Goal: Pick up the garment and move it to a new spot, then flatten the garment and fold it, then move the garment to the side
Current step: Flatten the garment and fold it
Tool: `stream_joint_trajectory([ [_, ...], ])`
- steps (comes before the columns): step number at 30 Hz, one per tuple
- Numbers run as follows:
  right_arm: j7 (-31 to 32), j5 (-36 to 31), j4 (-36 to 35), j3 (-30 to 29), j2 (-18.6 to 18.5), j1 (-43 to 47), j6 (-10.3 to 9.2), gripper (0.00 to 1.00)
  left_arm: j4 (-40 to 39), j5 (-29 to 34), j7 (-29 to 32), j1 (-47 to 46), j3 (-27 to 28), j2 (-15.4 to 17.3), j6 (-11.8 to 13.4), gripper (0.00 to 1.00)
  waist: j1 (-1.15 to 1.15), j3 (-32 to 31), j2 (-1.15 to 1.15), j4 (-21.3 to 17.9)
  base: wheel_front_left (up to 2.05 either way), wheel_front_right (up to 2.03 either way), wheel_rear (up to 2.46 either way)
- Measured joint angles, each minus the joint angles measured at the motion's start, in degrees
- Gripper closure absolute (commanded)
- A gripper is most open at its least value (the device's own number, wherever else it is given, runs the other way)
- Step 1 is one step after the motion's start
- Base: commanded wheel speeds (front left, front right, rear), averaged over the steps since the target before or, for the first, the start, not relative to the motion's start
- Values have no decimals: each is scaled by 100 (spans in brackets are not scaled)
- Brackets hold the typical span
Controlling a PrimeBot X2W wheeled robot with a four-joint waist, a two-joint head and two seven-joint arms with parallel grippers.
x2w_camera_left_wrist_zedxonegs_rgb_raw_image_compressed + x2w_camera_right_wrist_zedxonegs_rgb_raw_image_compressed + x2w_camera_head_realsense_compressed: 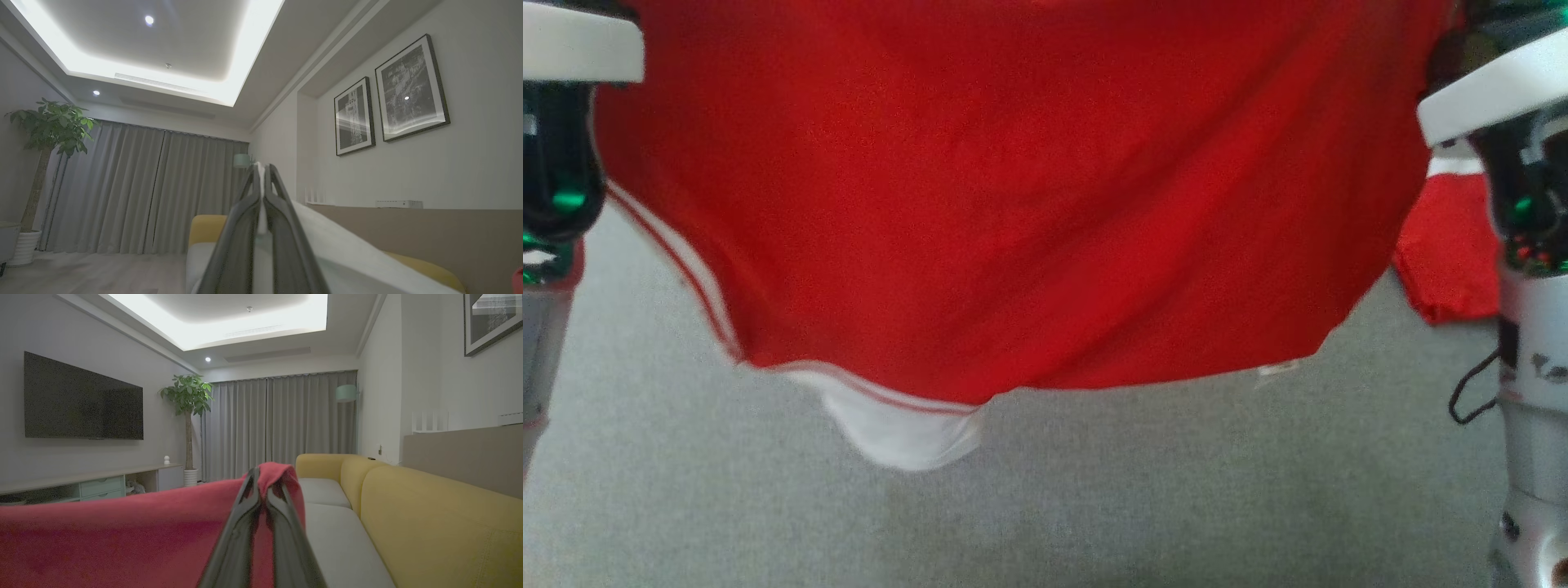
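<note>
Holding a red fabric garment (1013, 204) up by two edges

Both arms are raised, and the red fabric garment hangs between them like a curtain. It fills the upper part of the head view, above a grey textured surface (1045, 506). Its lower edge carries a white striped trim, and a white flap (898, 433) hangs below it near the middle. The left fingers (270, 173) are pressed together on a thin white piece of cloth, which seems to be the white part of the garment. The right fingers (250, 486) are pressed together on a fold of the red fabric, and the cloth runs away from them to the left of that view. Behind them stands a yellow sofa with grey seat cushions (429, 506). A further red piece (1450, 245) shows beside the right arm (1527, 204); I cannot tell if it hangs free or lies on something.

I judge that the garment is in transport to its new spot and that flattening is not yet begun.

The risks from here, in my view:
- Each hold is on a small bite of cloth near the tips, so a quick swing can pull the fabric out, most likely on the left side, where the bite is thin.
- If the arms go down unevenly, the hanging edge and the white flap can fold under and make creases.
- If the arms move apart too far, the cloth can be pulled tight and slip.
</note>
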Motion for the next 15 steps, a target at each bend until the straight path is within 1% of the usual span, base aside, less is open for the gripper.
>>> stream_joint_trajectory([
  [2, 200, -60, -38, -47, -12, -85, 0, 100, 154, 41, 54, -51, -11, 38, -11, 100, 0, 197, 0, 8, 0, 0, 0],
  [4, 370, -58, 177, -53, -14, -337, 0, 100, 535, -7, 133, -205, -23, -2, -59, 100, 1, 435, 0, 13, 0, 0, 0],
  [6, 414, -76, 578, 108, -96, -809, 0, 100, 1065, -25, 170, -533, -45, -46, -165, 100, 2, 712, 0, 11, 0, 0, 0],
  [8, 353, -115, 1138, 269, -127, -1494, 0, 100, 1666, 21, 134, -1066, -48, -97, -318, 100, 3, 1014, 0, 5, 0, 0, 0],
  [9, 213, -135, 1433, 426, -165, -1879, 0, 100, 1984, 79, 59, -1394, -51, -133, -396, 100, 3, 1167, 0, 0, 0, 0, 0],
  [12, -375, -230, 2416, 780, -211, -3091, 0, 100, 2900, 394, -235, -2450, -64, -241, -519, 100, 4, 1617, 0, -18, 0, 0, 0],
  [15, -1154, -455, 3428, 793, -169, -4074, 0, 100, 3789, 633, -719, -3404, -48, -342, -647, 100, 4, 2019, -1, -40, 0, 0, 0],
])
